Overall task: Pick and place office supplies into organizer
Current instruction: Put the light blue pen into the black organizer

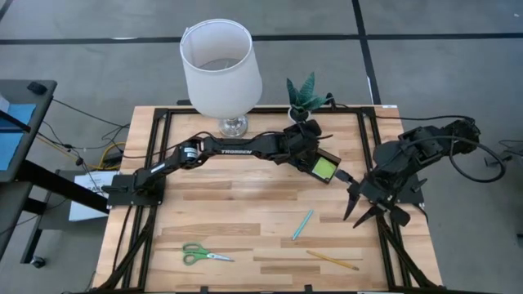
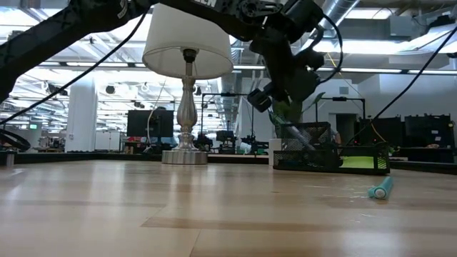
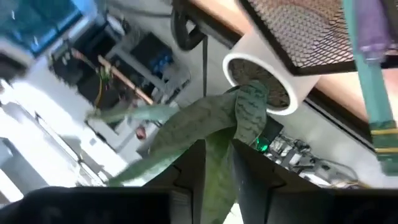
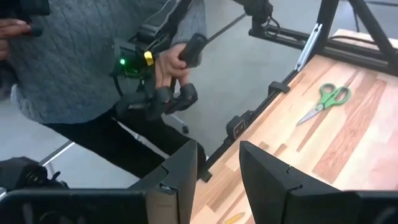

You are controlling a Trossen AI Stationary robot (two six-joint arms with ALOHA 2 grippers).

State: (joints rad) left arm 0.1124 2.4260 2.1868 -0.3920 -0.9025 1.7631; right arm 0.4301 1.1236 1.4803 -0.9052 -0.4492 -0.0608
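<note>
Pens (image 3: 373, 74) beside left gripper (image 1: 304, 137), organizer (image 1: 325, 166) below

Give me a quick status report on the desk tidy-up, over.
Left gripper over the organizer, jaws slightly parted around a plant leaf. Right gripper open, empty, waiting at the table's right edge. Scissors, teal pen, yellow pencil not yet stowed.

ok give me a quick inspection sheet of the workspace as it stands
surface: wooden table, mostly bare.
job's things: black organizer just right of centre, lime pad in it; teal pen, yellow pencil and green scissors lie loose near the front.
clutter: lamp, potted plant.
grippers: left hand over the organizer; right hand open, waiting at the right edge.
cables: black leads off the right arm.
surroundings: a person beside the table.
</note>
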